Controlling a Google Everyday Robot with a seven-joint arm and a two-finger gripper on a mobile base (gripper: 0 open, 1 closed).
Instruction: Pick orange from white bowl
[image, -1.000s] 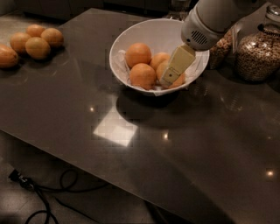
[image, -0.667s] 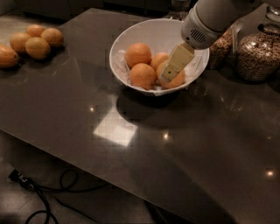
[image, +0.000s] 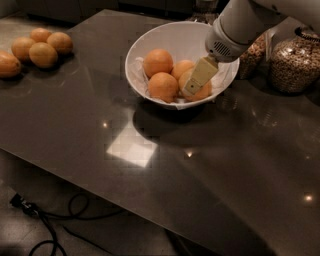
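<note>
Seemingly, cream claw (image: 193, 89) against oval orange (image: 204, 92)

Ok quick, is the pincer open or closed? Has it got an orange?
Pincer: in the white bowl, against the orange; open, closed or holding cannot be told.

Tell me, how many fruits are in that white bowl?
4 in the white bowl: back-left fruit, front-left fruit, middle fruit, and the orange at right, under the hand. Others may hide.
</note>
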